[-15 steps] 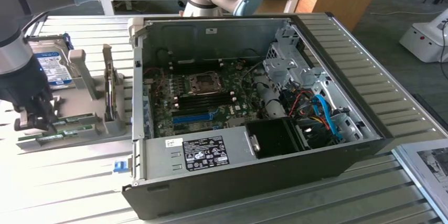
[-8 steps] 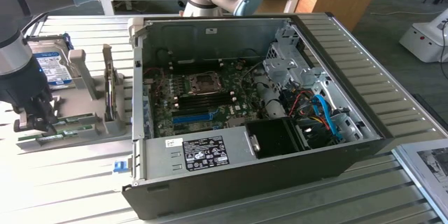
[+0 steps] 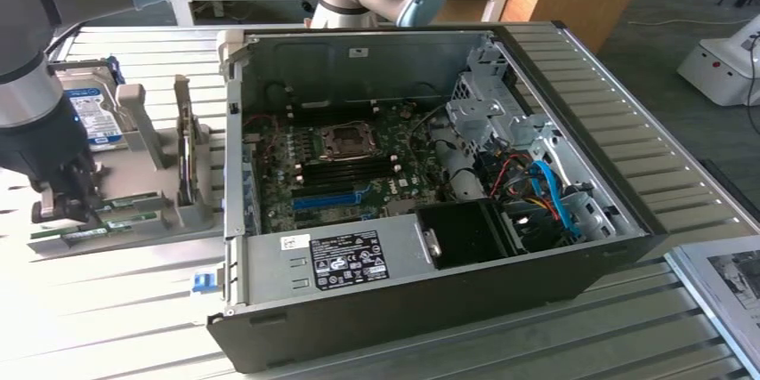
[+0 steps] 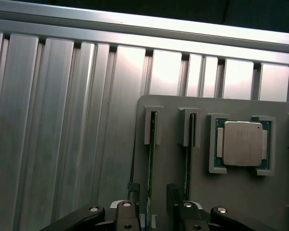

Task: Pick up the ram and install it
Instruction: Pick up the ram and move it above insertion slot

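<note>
Where your hand (image 4: pixel 153 191) hangs low over the grey holder plate (image 4: pixel 183 211), its fingers (image 4: pixel 133 190) are spread wide, one on each side of the ram (image 4: pixel 152 144), with nothing pinched between them. You cannot tell from the wrist view whether either finger touches the stick.

The ram stands on its thin edge in a narrow slot of the plate, so you see it edge-on as a dark line. Its long axis runs straight away from the hand, and its far end sits inside a small raised bracket (image 4: pixel 153 126) near the plate's edge. A second stick (image 4: pixel 189 154) stands in a parallel slot just beside it, pointing the same way. Past that one, a silver-lidded processor (image 4: pixel 241 143) lies flat in a square recess of the same plate.

The plate rests on the slatted aluminium bench (image 4: pixel 62 120). In the exterior view, the sticks' length runs across from that view's left toward the open computer case (image 3: pixel 475 246), which sits just beside the holder. A hard drive (image 3: pixel 95 117) stands upright in the holder behind your arm. Inside the case, the motherboard (image 3: pixel 344 166) lies exposed, a blue slot strip (image 3: pixel 323 200) along its near side.
</note>
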### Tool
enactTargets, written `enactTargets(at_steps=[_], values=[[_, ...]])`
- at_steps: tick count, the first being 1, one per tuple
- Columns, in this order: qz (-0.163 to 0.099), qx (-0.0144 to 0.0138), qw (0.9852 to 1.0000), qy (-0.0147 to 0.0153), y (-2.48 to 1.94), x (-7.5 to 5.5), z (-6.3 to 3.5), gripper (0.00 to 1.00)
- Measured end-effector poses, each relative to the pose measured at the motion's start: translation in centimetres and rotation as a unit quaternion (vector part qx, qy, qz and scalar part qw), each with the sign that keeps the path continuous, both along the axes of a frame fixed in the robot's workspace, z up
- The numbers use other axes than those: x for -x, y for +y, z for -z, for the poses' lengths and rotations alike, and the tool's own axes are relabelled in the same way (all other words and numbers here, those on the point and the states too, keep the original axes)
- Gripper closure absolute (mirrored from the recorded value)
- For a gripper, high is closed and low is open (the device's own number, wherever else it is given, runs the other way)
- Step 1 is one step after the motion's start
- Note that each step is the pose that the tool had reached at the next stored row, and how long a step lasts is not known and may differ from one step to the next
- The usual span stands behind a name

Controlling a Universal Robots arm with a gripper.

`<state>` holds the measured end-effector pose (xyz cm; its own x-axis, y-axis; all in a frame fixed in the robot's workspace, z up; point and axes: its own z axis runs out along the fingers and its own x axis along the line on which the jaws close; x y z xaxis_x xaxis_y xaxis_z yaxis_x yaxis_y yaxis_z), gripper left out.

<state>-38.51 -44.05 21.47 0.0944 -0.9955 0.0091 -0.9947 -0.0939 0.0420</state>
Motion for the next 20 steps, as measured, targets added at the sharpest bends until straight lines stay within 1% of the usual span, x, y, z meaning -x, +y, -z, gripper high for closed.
enactTargets(at_steps=[14,20], values=[[0.000,0.0000,1.0000,0.0005,0.00,-1.7,0.00,0.64],[0.000,0.0000,1.0000,0.0005,0.00,-1.8,0.00,0.64]])
